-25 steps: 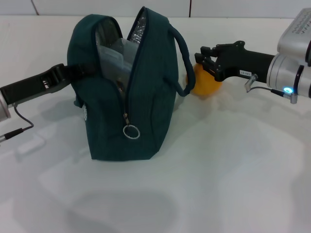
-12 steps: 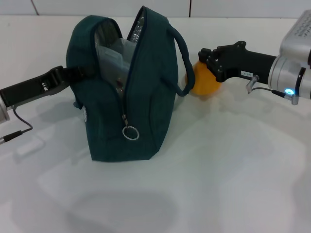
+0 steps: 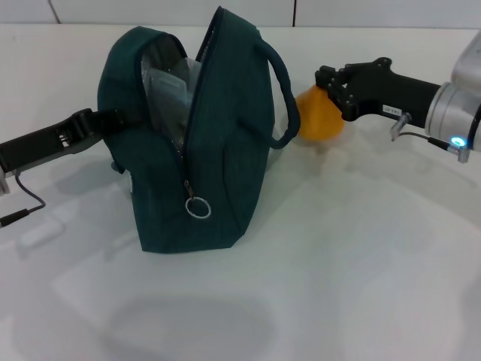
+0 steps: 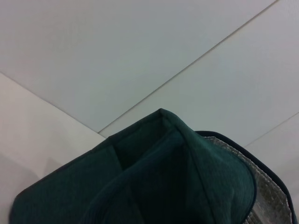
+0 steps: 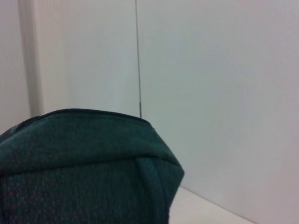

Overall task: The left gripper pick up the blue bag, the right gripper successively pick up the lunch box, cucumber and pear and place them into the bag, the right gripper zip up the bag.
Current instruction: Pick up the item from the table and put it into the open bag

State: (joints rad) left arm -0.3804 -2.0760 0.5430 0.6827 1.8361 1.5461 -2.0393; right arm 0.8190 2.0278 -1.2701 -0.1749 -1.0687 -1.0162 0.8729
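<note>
The blue bag [image 3: 225, 150] stands upright at centre-left of the head view, its top unzipped and gaping. A clear lunch box [image 3: 169, 79] shows inside the opening. My left gripper [image 3: 113, 120] is shut on the bag's left side strap. To the right of the bag's handle [image 3: 284, 83], my right gripper [image 3: 331, 92] is shut on the orange-yellow pear [image 3: 319, 122], holding it just off the table. The cucumber is out of view. Both wrist views show the bag's fabric against the white wall and table: bag [image 4: 154, 177], bag [image 5: 84, 168].
A metal zipper ring [image 3: 198, 207] hangs low on the bag's front seam. The white table [image 3: 361, 263] stretches in front and to the right. A cable [image 3: 22, 207] trails from the left arm.
The right gripper has lifted the pear up and slightly right, off the table. The left arm drew a little to the left, and the bag leaned with it.
</note>
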